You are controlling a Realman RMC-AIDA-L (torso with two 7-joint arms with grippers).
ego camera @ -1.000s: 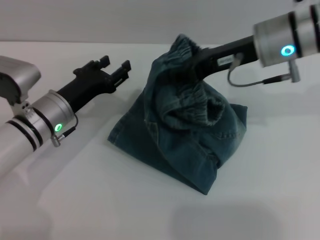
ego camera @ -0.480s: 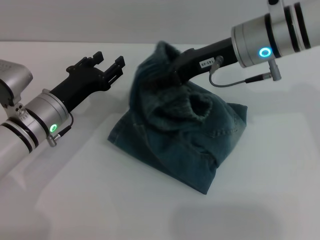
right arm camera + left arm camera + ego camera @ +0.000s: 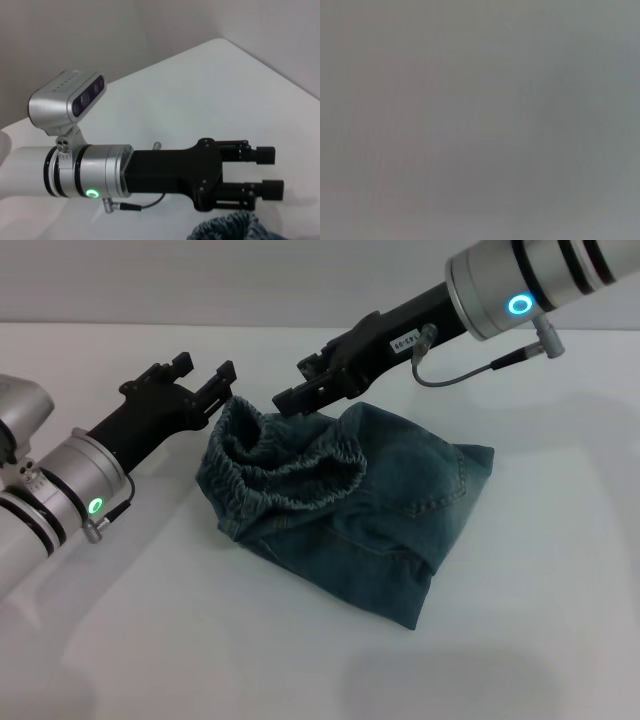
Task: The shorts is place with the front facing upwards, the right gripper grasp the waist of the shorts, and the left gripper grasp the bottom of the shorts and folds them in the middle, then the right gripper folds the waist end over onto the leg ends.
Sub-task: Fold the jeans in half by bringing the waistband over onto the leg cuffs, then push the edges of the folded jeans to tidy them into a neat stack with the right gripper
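Observation:
The blue-green denim shorts (image 3: pixel 400 510) lie folded in a heap on the white table. Their gathered elastic waist (image 3: pixel 290 465) rests on the heap's left side, and I cannot make out the leg ends beneath it. My right gripper (image 3: pixel 303 380) hovers just behind and above the waist, open, with no cloth between its fingers. My left gripper (image 3: pixel 205 373) stands open and empty a little left of the waist. The right wrist view shows that left gripper (image 3: pixel 267 172) with its fingers apart, and a corner of the shorts (image 3: pixel 235 227) below it. The left wrist view is a blank grey.
The white table (image 3: pixel 200 640) stretches out in front of the shorts and to both sides. The left arm's silver forearm (image 3: pixel 60 485) reaches in from the left edge, and the right arm's forearm (image 3: pixel 510 285) comes in from the upper right.
The right gripper carried the raised waist leftward and down, then let it go; the waist now lies on the heap's left side. The left gripper drew back slightly to the left.

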